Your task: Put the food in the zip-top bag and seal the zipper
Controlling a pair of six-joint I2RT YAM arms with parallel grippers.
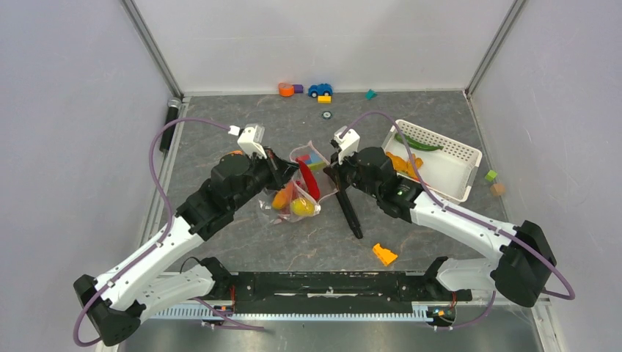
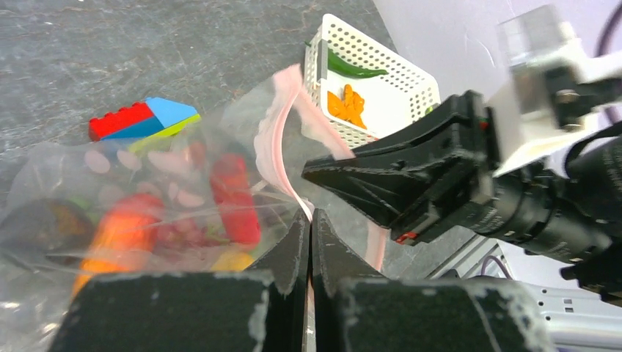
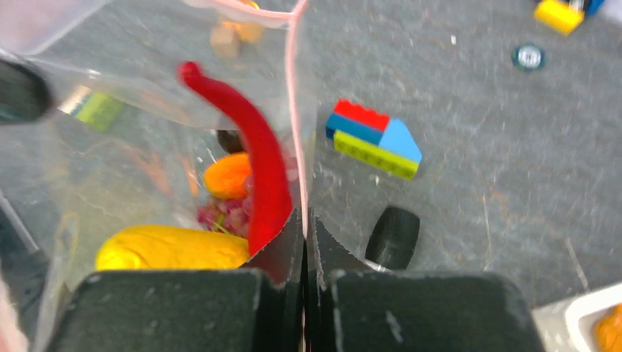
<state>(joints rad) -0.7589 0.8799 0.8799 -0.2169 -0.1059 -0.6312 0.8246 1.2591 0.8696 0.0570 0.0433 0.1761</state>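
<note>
Grey marbled tabletop (image 1: 242, 242), pale matte walls (image 1: 73, 110). Clear, dotted, floppy zip-top bag (image 1: 293, 202) at centre, holding glossy plastic food (image 3: 260, 169). Left gripper (image 2: 309, 227) and right gripper (image 3: 304, 220) each clamped on its pink zipper (image 2: 275, 147).

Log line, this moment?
left gripper: shut on zipper | right gripper: shut on zipper | zip-top bag: chili inside | basket: green pepper, carrot

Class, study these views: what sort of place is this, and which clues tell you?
Probably a robot lab test cell, not a kitchen. Panel walls box in a grey table; the left arm and right arm are bolted at its near edge; the food in the zip-top bag is plastic toys.
</note>
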